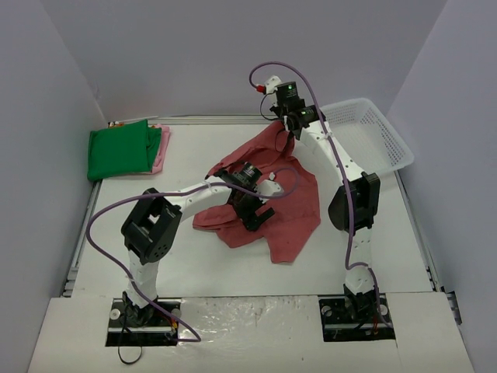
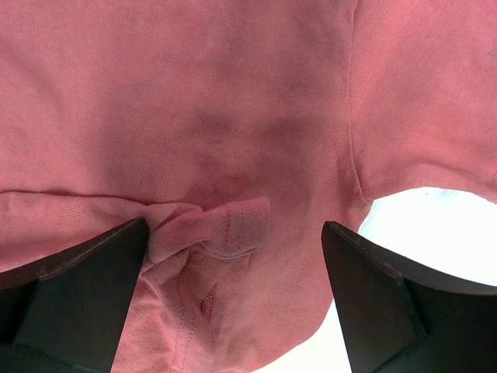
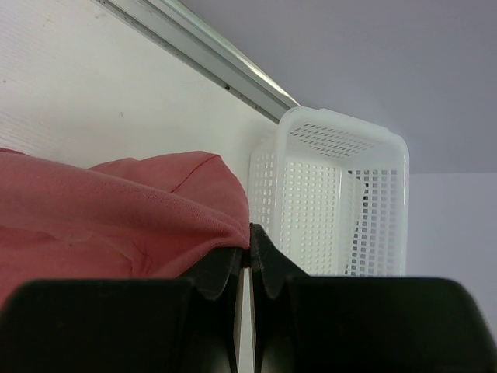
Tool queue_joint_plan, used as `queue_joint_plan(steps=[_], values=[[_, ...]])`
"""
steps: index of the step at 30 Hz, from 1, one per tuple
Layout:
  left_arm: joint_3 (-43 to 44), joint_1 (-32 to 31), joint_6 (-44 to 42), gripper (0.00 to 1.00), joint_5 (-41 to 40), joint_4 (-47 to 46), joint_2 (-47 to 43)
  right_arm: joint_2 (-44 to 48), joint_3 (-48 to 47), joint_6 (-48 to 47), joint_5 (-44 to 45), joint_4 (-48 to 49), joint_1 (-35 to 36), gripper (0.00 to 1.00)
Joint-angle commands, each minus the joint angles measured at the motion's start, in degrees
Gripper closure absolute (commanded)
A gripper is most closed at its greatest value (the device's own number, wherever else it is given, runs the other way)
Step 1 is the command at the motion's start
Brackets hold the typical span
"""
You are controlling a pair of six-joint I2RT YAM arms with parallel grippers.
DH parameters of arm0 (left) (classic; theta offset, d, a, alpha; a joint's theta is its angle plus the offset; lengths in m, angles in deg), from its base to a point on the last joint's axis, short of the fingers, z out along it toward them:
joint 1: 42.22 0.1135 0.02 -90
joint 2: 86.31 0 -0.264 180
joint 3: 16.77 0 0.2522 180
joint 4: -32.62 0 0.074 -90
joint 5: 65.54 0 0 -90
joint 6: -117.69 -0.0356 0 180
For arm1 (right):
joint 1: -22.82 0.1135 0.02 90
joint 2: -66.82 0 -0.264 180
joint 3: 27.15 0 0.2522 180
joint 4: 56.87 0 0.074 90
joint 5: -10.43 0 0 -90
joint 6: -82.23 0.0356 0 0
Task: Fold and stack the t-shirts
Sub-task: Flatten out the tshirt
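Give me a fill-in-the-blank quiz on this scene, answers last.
The right arm has its jaws ___ on the dusty-red t-shirt.
The left arm holds its jaws ___ over it.
The green t-shirt lies on the ___ one.
The white basket sits at the far ___ of the table.
Answers: shut, open, pink, right.
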Motion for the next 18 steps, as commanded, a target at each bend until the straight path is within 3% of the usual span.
queue_joint_plan(steps=[1, 7, 12, 18], values=[[3.1, -0.4, 1.0, 0.06, 0.6, 1.4, -0.7, -0.1, 0.3, -0.4, 1.6, 1.4, -0.3, 1.0], [4.3, -0.5, 1.4, 0.06, -2.0, 1.3, -2.5, 0.0, 0.6, -0.6, 1.8, 1.3, -0.4, 1.0], [3.0, -0.6, 4.2, 0.06, -4.9, -0.1, -9.0, -0.2, 0.4, -0.6, 1.8, 1.3, -0.4, 1.0], [3.0, 0.2, 11.9, 0.06, 1.0, 2.2, -11.6, -0.8, 0.5, -0.8, 2.5, 1.2, -0.3, 1.0]])
